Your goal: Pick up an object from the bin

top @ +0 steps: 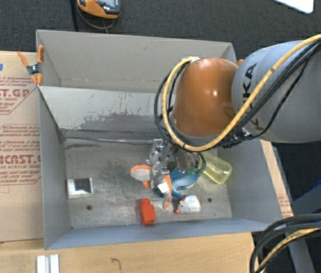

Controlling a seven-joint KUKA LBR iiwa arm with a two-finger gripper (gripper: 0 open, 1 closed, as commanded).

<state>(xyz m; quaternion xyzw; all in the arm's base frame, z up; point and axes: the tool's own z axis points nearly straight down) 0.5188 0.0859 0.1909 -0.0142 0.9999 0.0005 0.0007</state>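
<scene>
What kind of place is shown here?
Probably a robotics lab test cell: an industrial arm with cables reaches into a grey metal bin holding small loose things, such as an orange block.

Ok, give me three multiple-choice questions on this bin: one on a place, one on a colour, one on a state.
1. The grey square piece lies: A at the floor's left; B in the far-right corner; C on the rim.
2. The block nearest the front wall is: A green; B orange-red; C black.
3. The tool is: A outside the bin; B on the grey piece; C low over the middle heap.
Key: A, it sits alone at left; B, plainly orange-red; C, it hangs among the heaped things.
</scene>
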